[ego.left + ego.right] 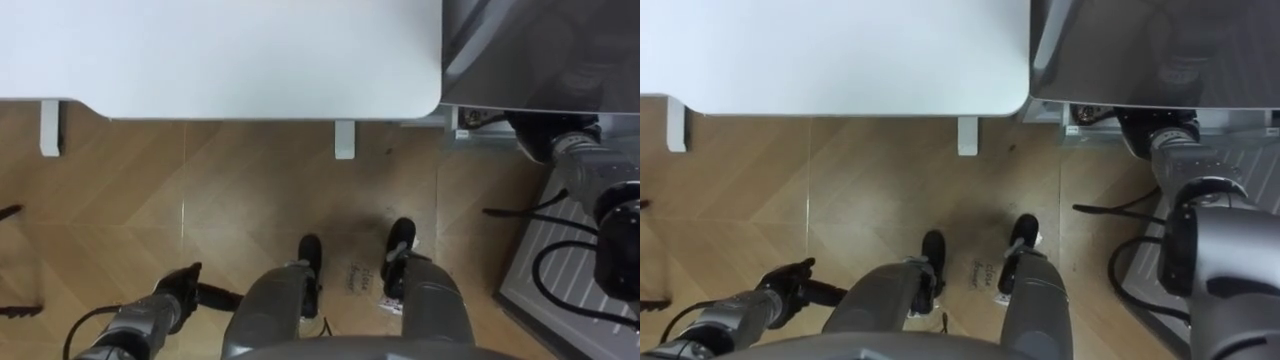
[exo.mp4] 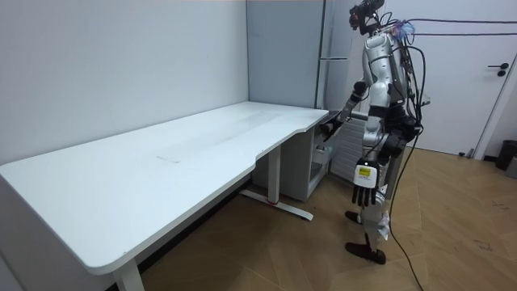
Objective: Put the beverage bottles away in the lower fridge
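I see no drinks. I stand at the end of the white desk [image 2: 161, 162], facing the tall grey fridge [image 2: 305, 166], whose grey upper front fills the upper right of the eye views. My right arm reaches forward, and the right hand [image 2: 329, 128] sits at the fridge's front edge, where the upper front hides its fingers. The left hand [image 1: 178, 288] hangs by my side over the wood floor, fingers relaxed and holding nothing; it also shows in the room view as the left hand [image 2: 363, 179].
The desk's rounded corner [image 1: 425, 100] and its white leg [image 1: 345, 140] are just ahead of my feet. A pale ribbed panel [image 1: 560, 270] lies low at my right. The tall grey side of the fridge rises by the desk, and open wood floor lies behind me.
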Robot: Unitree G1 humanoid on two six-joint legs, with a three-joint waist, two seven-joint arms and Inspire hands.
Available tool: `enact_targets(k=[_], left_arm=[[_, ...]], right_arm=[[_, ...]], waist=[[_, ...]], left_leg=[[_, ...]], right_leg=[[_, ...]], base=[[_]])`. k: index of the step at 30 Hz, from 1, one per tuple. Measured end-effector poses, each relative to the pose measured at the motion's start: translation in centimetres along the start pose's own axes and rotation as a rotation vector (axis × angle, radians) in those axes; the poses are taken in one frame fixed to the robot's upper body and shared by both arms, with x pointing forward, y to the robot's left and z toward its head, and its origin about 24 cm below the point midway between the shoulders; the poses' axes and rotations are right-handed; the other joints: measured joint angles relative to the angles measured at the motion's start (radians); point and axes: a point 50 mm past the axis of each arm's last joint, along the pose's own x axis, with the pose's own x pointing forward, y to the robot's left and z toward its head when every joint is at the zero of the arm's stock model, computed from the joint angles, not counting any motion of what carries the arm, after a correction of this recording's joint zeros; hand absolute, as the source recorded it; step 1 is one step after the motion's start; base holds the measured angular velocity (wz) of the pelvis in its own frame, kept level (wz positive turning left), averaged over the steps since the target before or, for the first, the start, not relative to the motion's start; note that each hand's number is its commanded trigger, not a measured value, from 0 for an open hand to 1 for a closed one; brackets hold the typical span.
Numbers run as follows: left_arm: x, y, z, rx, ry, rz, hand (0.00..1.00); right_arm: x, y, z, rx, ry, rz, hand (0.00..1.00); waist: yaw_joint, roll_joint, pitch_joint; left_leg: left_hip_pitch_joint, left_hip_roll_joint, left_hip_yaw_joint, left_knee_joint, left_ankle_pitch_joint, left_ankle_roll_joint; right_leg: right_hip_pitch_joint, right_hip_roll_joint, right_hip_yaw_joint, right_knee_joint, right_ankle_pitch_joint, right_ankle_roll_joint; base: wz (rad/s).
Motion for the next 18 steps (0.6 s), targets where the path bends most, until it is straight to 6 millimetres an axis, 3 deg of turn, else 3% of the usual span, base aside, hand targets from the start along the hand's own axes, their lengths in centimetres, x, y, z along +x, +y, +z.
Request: enact_targets(k=[6,14,18], left_arm=[[0.0,-0.1,-0.4,-0.010,0.005,-0.007,0.00],[0.0,-0.1,-0.3,-0.008,0.002,-0.007,0.00],[0.0,-0.1,-0.2,-0.009,-0.002,-0.009,0.00]], right_arm=[[-0.2,-1.6,0.0,-0.009,0.003,-0.043,0.00],[-0.5,-3.3,0.1,-0.041,0.003,-0.078,0.00],[-0.7,-4.1,0.2,-0.073,0.007,-0.097,0.00]], waist=[[0.009,0.003,-0.0014],[0.013,0.024,-0.0139],[0.014,0.027,-0.0153]], left_leg=[[0.032,0.002,0.000,0.000,0.000,0.000],[0.061,0.004,-0.002,0.000,0.000,0.000],[0.079,0.004,-0.001,0.001,0.000,0.000]], right_leg=[[0.039,0.001,-0.008,-0.012,0.001,0.001],[0.082,0.002,-0.016,-0.029,0.007,0.004],[0.099,0.003,-0.016,-0.028,0.008,0.004]], base=[[0.01],[0.01],[0.00]])
